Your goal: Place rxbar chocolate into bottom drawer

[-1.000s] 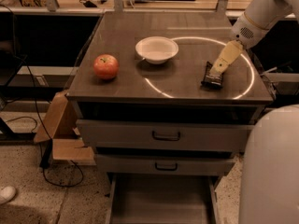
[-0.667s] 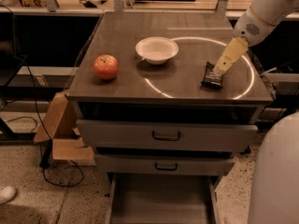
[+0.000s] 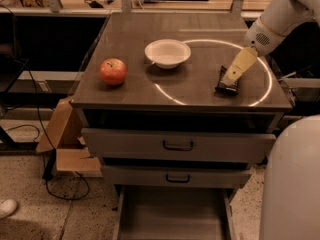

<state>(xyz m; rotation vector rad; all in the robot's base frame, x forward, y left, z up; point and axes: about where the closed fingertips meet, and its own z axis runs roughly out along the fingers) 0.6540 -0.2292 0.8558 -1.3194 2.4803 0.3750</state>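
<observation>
1. The robot's white body [image 3: 292, 184] fills the lower right corner, in front of the right ends of the drawers.
2. A grey metal cabinet [image 3: 130, 39] stands in the middle, and a bright ring of light reflects off its flat, dark top.
3. The bottom drawer [image 3: 172, 216] is pulled out towards the camera, showing a plain grey interior.
4. The two upper drawers [image 3: 177, 145], each with a dark handle, are only slightly out, the top one a little further than the middle one.
5. The white arm [image 3: 280, 16] comes in from the upper right and slopes down over the right side of the cabinet top.
6. A cardboard box [image 3: 62, 134] sits on the floor against the cabinet's left side, with a dark cable [image 3: 65, 189] looping near it.
7. A white bowl [image 3: 167, 53] sits near the middle of the top.
8. A red apple [image 3: 113, 71] sits to the left of the bowl, near the front edge.
9. The tan gripper [image 3: 231, 80] points down and to the left, and its tip is at the bar. I cannot tell whether it is grasping the bar or has released it.
10. The rxbar chocolate [image 3: 223, 76], in a black wrapper, is on the right side of the cabinet top, inside the light ring and well apart from the bowl.
</observation>
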